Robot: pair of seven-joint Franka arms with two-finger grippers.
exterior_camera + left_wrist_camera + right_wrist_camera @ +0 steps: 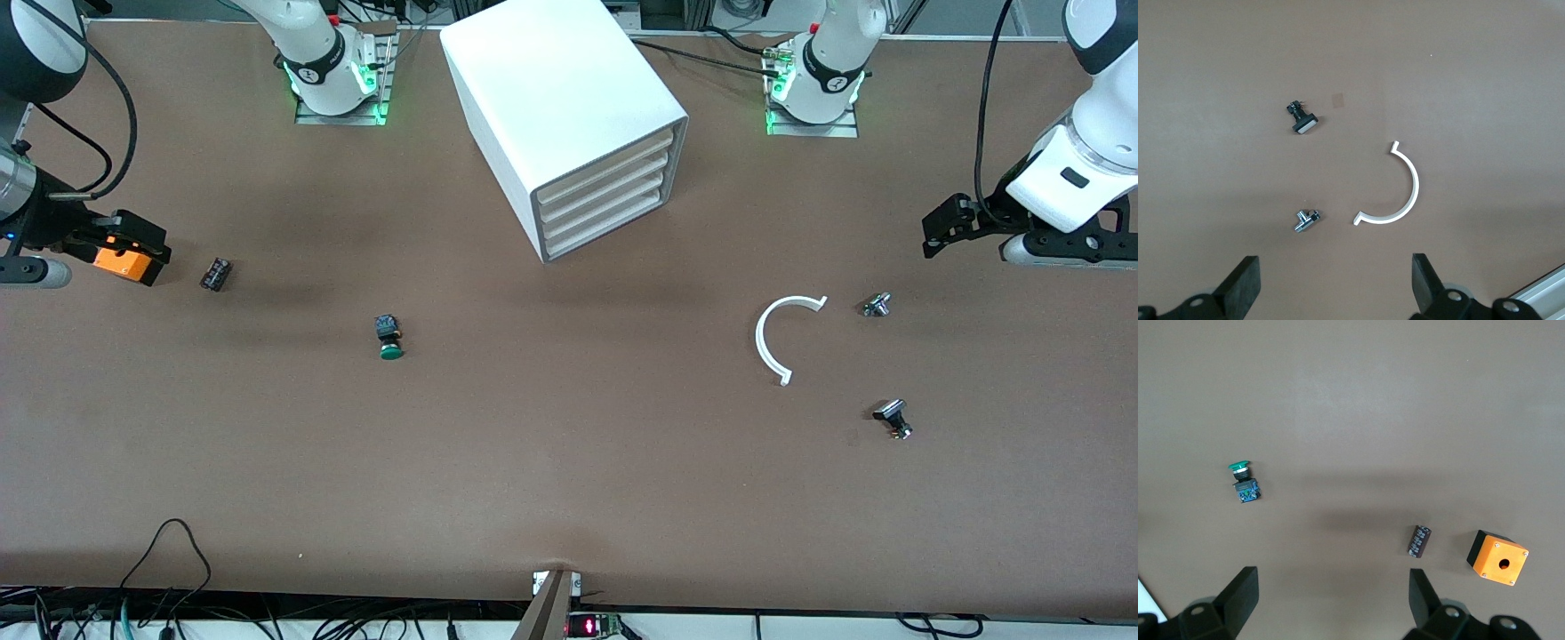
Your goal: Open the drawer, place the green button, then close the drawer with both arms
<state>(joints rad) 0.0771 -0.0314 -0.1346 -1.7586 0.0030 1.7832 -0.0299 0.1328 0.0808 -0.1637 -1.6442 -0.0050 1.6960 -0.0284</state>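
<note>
The white cabinet (569,116) stands on the brown desk (569,462) between the two arm bases, turned at an angle; its four shallow drawers are all pushed in, and the drawer (605,233) at the bottom of the stack is closed like the rest. The button (389,338) lies on its side on the desk, nearer to the front camera than the cabinet and toward the right arm's end, its green cap pointing at the front camera; the right wrist view shows it (1243,480) apart from everything else.

The right pincer (1331,600) hangs over the right arm's end of the desk, above an orange box (127,260) with a round hole in its top (the front view hides part of the box under the arm); its fingers (1238,593) are spread wide and hold nothing. A small dark cylinder (215,273) lies just beside the orange box, between it and the button.

The left pincer (956,227) hovers over the left arm's end of the desk, its fingers (1241,280) likewise spread and empty. Near it lie a white half-ring (782,338), a small metal part (877,305) beside the ring's upper tip, and a black-capped, metal-stemmed part (893,418) nearer to the front camera than either.
</note>
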